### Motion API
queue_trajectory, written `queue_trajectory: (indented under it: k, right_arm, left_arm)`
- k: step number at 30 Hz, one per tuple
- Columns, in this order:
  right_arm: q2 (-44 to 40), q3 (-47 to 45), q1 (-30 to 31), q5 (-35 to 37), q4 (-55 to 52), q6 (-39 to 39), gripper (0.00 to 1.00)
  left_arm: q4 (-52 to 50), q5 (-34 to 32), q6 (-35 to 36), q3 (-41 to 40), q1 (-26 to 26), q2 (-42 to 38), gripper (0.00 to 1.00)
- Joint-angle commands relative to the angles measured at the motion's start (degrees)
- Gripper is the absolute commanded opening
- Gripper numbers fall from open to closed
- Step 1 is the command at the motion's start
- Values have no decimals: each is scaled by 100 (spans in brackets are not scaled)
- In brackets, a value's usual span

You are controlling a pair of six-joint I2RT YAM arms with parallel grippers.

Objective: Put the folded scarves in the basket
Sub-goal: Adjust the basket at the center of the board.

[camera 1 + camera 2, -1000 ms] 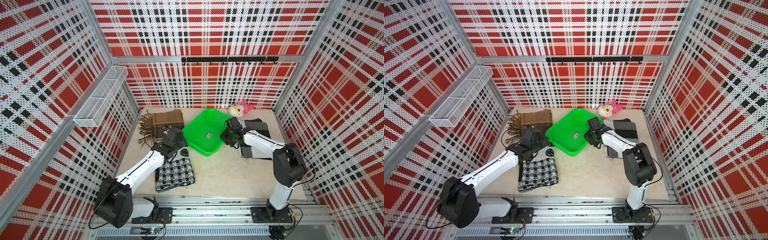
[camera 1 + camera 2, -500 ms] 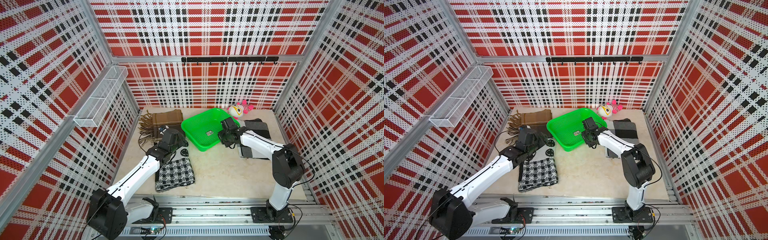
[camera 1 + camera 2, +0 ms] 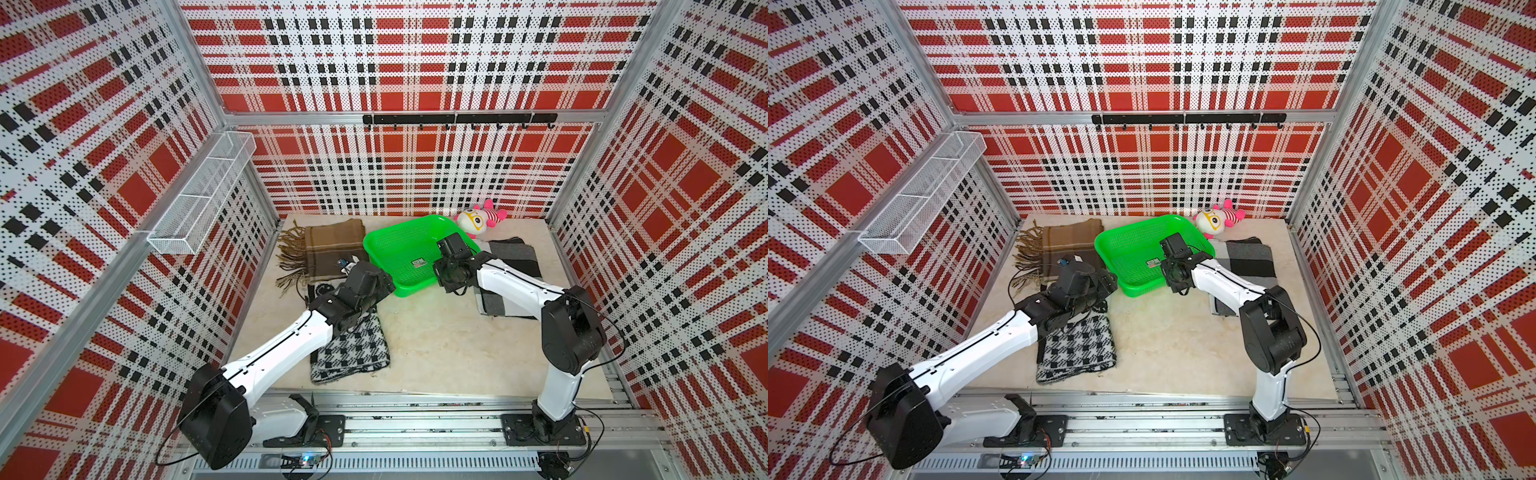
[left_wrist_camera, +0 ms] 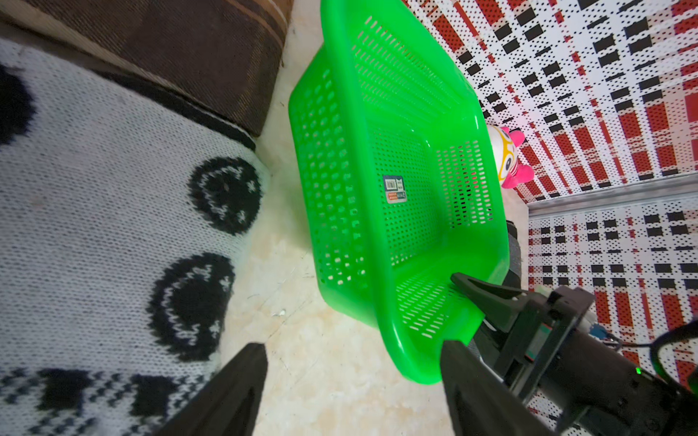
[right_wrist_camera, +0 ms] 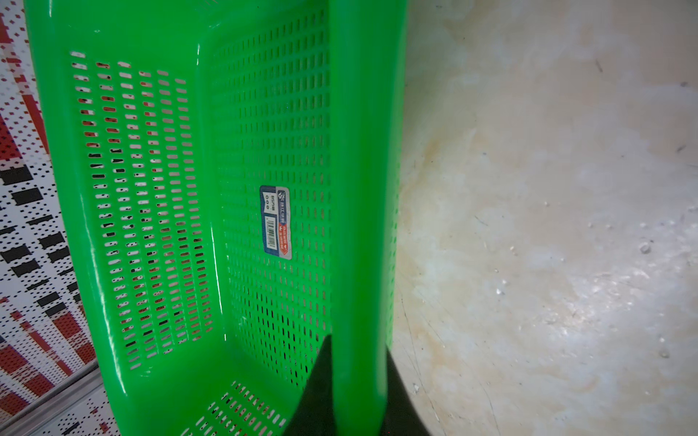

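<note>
1. Basket point(image 3: 399, 253): green, perforated, on the desk point(image 3: 449, 340) towards the rear, with a sticker point(image 5: 275, 222) on its floor.
2. Right pincer point(image 5: 357, 377): clenched on the basket's near rim, one finger inside the wall and one outside. Whether that edge is off the desk cannot be told.
3. Left pincer point(image 4: 353, 345): released, jaws wide, with only bare desk between them. It hovers just beside the basket's near corner, over the far end of the checked scarf point(image 3: 353, 353).
4. Checked scarf: folded flat on the desk, outside the basket, partly under the left arm.
5. Brown scarf point(image 3: 332, 245): folded, fringed, just beside the basket on the left arm's side.
6. Grey scarf point(image 3: 515, 257): folded, under the right arm.
7. Toy point(image 3: 478, 218): behind the basket, near the rear wall.
</note>
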Motion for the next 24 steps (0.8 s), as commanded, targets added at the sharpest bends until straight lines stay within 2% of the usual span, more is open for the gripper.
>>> queue_trajectory:
  k: [1,9,10,14,16,18,24]
  right_arm:
    - [14,72,77,-158,36,35,11]
    - [-265,-237,106,-252,-49,-551,30]
    - [-307,-205,108,-201,-99,-706,36]
    - [-518,26,115,123,-267,-1507,70]
    - [-529,291,80,200,-523,-2009,79]
    - [-491,561,18,183,-750,-2516,83]
    - [-363,913,-472,-431,-636,-3970,83]
  left_arm:
    - [28,-200,-465,3,-254,-95,79]
    - [-46,-377,-926,29,-609,-20,80]
    - [-80,-384,-986,68,-624,-2,81]
    - [-337,-459,-1245,308,-733,94,85]
    - [-427,-450,-1378,444,-797,161,87]
    - [-497,-434,-1554,560,-887,228,88]
    - [-708,-715,-1967,870,-1182,455,86]
